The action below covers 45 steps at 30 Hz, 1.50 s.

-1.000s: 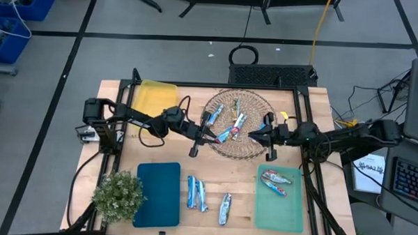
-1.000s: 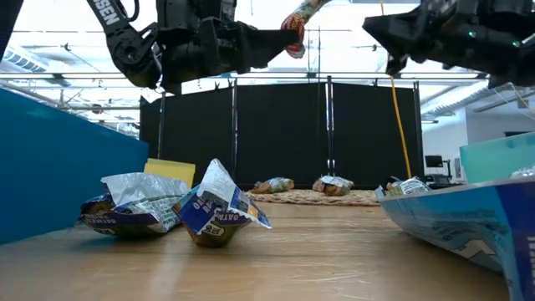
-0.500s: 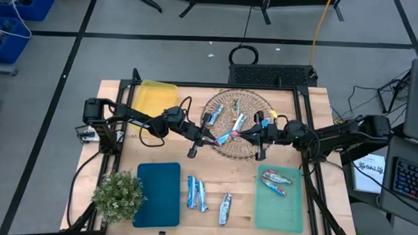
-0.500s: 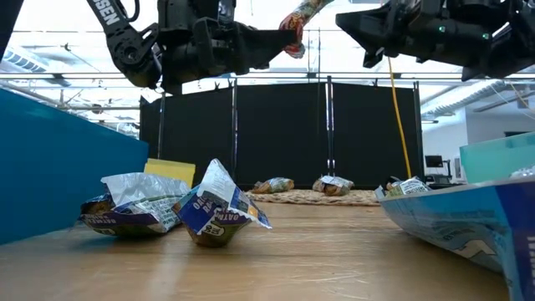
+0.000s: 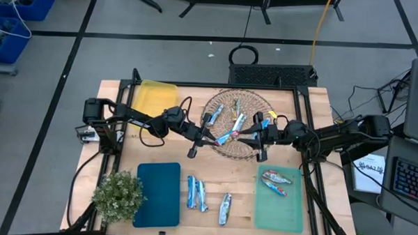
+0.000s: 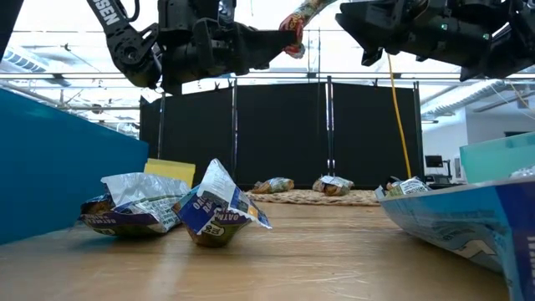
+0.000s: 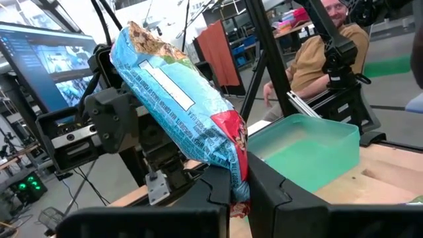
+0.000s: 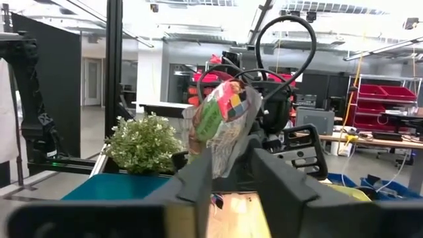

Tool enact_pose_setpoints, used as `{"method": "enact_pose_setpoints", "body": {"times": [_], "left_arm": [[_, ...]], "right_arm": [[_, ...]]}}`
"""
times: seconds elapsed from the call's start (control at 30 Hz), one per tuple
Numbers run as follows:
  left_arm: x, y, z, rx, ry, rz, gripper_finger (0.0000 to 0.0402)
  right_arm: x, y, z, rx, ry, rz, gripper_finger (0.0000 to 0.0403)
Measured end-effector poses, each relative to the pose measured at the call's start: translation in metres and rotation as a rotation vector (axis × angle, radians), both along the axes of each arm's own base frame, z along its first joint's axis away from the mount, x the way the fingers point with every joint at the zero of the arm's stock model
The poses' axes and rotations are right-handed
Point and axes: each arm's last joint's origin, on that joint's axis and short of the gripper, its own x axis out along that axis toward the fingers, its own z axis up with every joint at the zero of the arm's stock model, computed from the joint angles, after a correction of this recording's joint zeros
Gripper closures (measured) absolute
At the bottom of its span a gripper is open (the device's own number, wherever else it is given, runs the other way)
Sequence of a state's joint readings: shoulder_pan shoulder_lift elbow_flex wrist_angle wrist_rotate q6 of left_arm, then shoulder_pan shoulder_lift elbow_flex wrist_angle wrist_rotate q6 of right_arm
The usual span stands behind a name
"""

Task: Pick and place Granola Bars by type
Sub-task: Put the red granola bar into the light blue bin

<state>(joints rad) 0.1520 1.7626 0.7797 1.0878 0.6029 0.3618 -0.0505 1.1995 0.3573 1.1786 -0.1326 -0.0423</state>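
The left gripper (image 5: 214,139) was clamped on a bar (image 5: 226,137) held high over the basket (image 5: 222,150), apparently for handover, the right gripper (image 5: 247,138) partly open short of it.

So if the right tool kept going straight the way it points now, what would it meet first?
Probably the granola bar held up by the left tool; it sits ahead of the right tool's open fingers, though depth is unclear.
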Motion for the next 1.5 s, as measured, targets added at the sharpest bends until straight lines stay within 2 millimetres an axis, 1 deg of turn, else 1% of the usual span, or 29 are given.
{"method": "enact_pose_setpoints", "body": {"times": [0.13,0.23,0.33,0.43,0.57,0.97,1.13,1.3,1.5], "left_arm": [[0.0,0.0,0.0,0.0,0.0,0.0,0.0379],[0.0,0.0,0.0,0.001,0.0,0.0,0.0379],[0.0,0.0,0.0,0.0,0.0,0.0,0.0379],[0.0,0.0,0.0,0.0,0.0,0.0,0.0379],[0.0,0.0,0.0,-0.001,0.0,0.0,0.0379],[0.0,0.0,0.0,-0.005,0.003,0.0,0.0379],[0.0,0.0,0.0,-0.005,0.003,-0.001,0.0379],[0.0,0.0,0.0,-0.005,0.003,-0.001,0.0379],[0.0,0.0,0.0,-0.006,0.003,-0.001,0.0379]], "right_arm": [[0.0,0.0,0.0,0.004,-0.003,-0.001,0.0229],[0.0,0.0,0.004,0.003,-0.032,-0.002,0.0197],[0.004,0.0,0.012,0.002,-0.055,-0.002,0.0184],[0.01,-0.001,0.019,0.002,-0.036,-0.002,0.0182],[0.016,-0.001,0.021,0.001,0.017,-0.005,0.0189],[0.016,-0.001,0.021,-0.002,0.02,-0.004,0.0204],[0.016,-0.001,0.021,-0.004,0.02,-0.003,0.022],[0.016,-0.001,0.021,-0.023,0.021,-0.007,0.026],[0.017,-0.001,0.021,-0.047,0.019,-0.012,0.0339]]}}
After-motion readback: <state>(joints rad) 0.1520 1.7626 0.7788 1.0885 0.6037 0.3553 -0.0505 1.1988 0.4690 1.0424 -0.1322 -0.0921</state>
